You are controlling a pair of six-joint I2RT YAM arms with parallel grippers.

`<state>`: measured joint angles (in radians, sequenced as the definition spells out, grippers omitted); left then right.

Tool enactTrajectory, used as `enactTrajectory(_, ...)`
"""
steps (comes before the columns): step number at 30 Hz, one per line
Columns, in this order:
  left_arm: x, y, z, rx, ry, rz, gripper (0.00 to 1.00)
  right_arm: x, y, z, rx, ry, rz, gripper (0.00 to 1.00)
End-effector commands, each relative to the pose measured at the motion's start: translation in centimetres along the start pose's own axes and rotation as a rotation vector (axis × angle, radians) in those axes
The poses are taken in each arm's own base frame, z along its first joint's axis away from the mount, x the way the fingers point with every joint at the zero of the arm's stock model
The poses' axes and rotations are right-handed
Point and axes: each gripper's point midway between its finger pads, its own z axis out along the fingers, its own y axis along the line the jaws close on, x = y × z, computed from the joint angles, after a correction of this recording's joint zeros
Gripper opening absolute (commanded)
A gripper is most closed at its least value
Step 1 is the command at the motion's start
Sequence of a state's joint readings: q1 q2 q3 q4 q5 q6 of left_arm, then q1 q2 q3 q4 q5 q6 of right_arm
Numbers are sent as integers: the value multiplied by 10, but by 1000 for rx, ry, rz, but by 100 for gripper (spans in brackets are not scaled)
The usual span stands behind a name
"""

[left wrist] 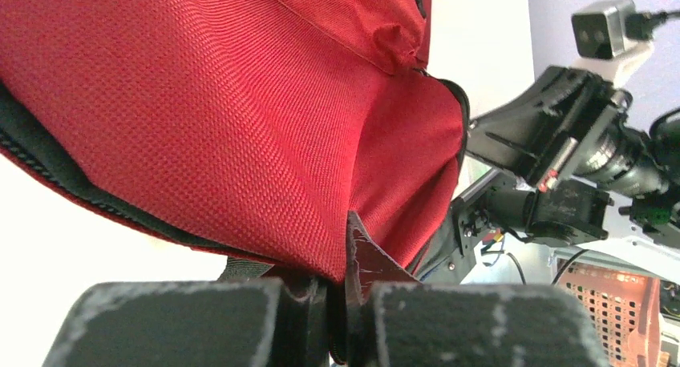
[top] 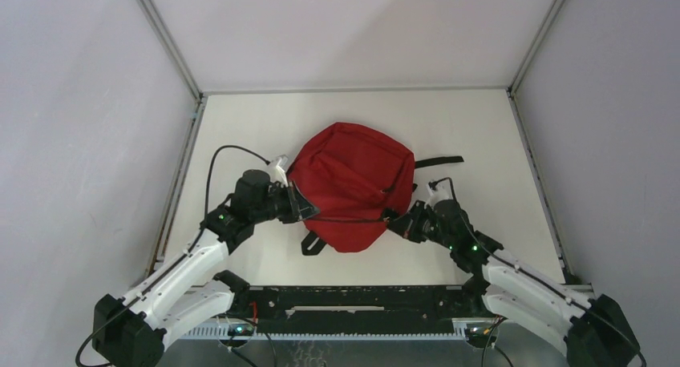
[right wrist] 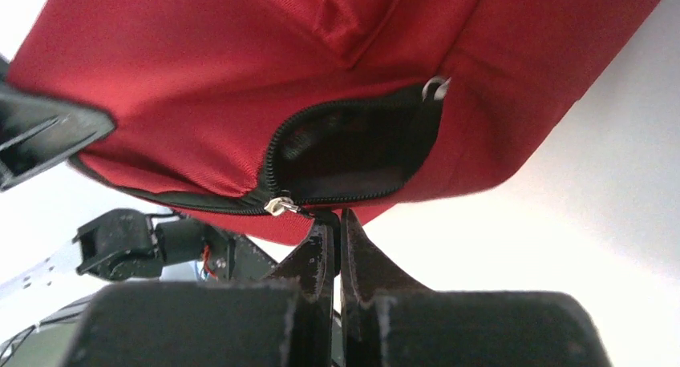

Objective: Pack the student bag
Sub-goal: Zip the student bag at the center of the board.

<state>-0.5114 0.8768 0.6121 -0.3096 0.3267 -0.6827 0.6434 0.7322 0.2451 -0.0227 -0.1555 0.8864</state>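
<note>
Backpack (top: 349, 183) gripped from both sides.
Left tool (top: 301, 208) is clamped on its red fabric. Right tool (top: 396, 221) is pinched shut on the edge beside the partly open zipper (right wrist: 353, 151). The backpack sits at the centre of the desk (top: 481, 143).

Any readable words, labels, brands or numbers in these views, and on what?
No readable text in any view.
The student bag: plain red fabric, no print or logo showing.
Small reddish patch on the right arm: too small and blurred to read.
</note>
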Motion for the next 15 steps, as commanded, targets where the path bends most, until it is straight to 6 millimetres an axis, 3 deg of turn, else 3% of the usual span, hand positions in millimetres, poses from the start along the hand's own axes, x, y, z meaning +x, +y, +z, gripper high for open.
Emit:
enactTrajectory(1,-36,8,-14,-70,-159,48,0,-23,-88,4,389,-47,-35,0)
enactTrajectory(4,-38,9,-19,-84,-177,52,0,-32,-101,10,404,-29,13,0)
enactTrajectory(8,-39,13,-24,-110,-190,51,0,-39,-96,12,393,-27,24,0)
enactTrajectory(15,-37,27,-27,-165,-209,17,0,-54,-103,-13,474,-110,69,0)
